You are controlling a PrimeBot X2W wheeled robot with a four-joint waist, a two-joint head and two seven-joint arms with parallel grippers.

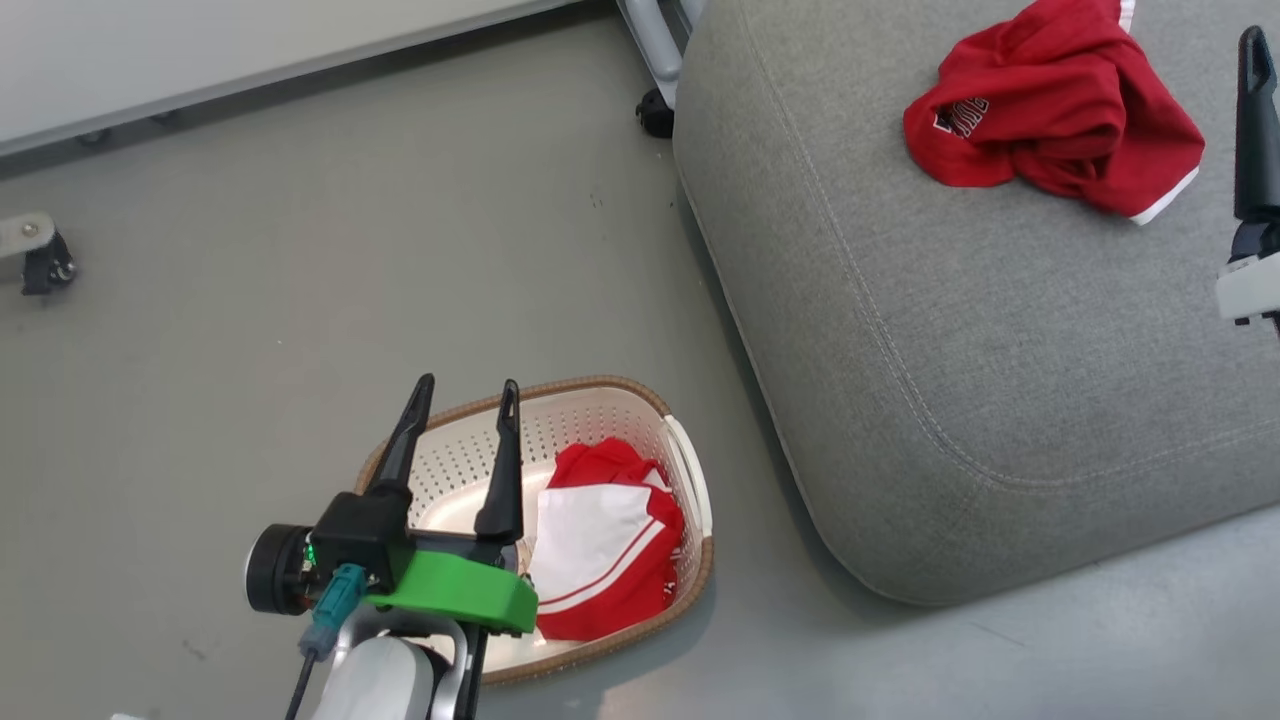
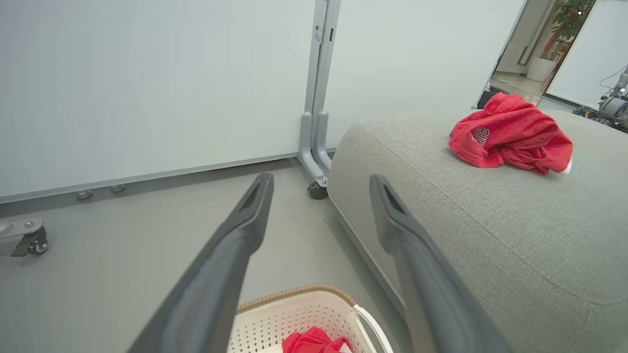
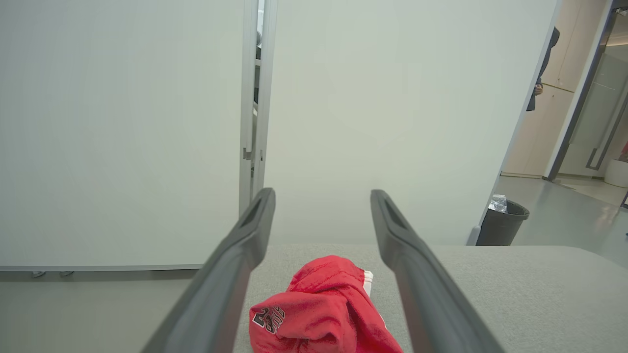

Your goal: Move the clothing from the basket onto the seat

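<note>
A red and white piece of clothing lies in the cream basket on the floor. My left gripper hovers over the basket's left half, open and empty. In the left wrist view its fingers spread above the basket rim. Another red piece of clothing lies crumpled on the grey seat. One dark finger of my right gripper stands at the frame's right edge, beside that garment. In the right wrist view the right gripper is open, with the red clothing lying loose on the seat below.
A white partition wall on castor feet stands behind the basket and seat. Grey floor stretches to the left of the basket. A dark bin and a person in a doorway are beyond the seat.
</note>
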